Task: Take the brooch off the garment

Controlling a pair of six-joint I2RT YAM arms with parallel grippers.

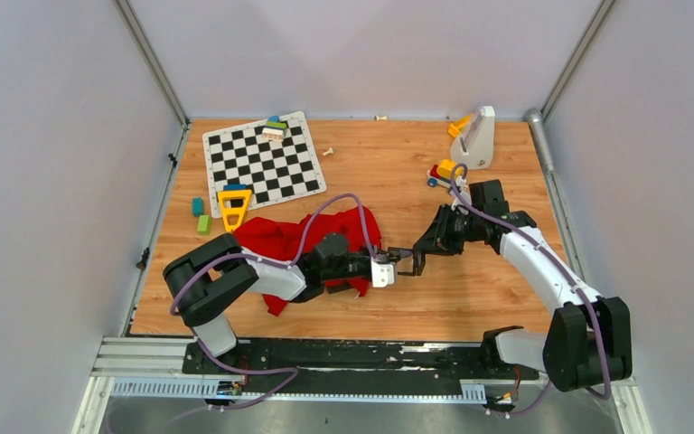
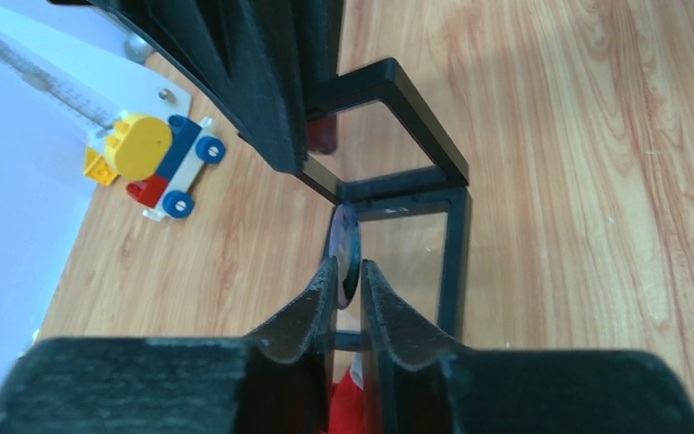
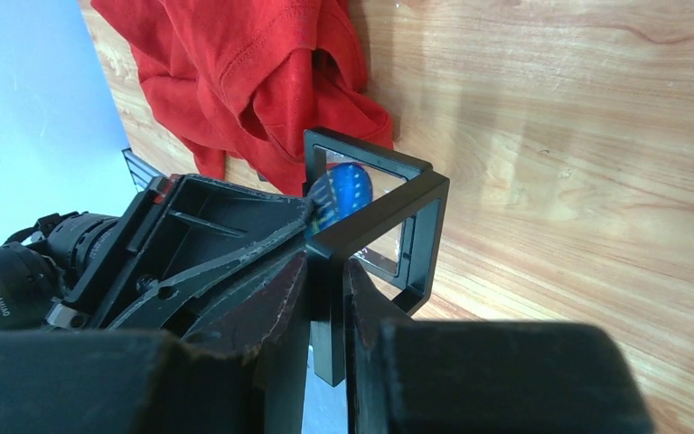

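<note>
Starting at the near edge of the counter, both arm bases sit on the rail. The two arms reach inward and meet at mid-counter.

Left gripper: its fingers stand narrowly apart, one on each side of the brooch. The brooch is a thin round disc, seen edge-on in the left wrist view. Whether the pads press the disc or only flank it cannot be told.

Right gripper: clamped on one bar of a black frame with clear panes, raised off the counter. In the right wrist view the brooch shows a blue face in front of a pane. Whether it lies inside the frame or just outside it cannot be told.

The garment: crumpled on the counter left of centre, partly under the left forearm. The brooch sits at the left fingertips, on the side away from the cloth.

Beyond the garment, toward the left edge, stand a yellow triangular piece, a green block and a teal block. Farther back lies a chequered board with stacked blocks at its far corner. At the far right are a toy car and, behind it, a white stand.
</note>
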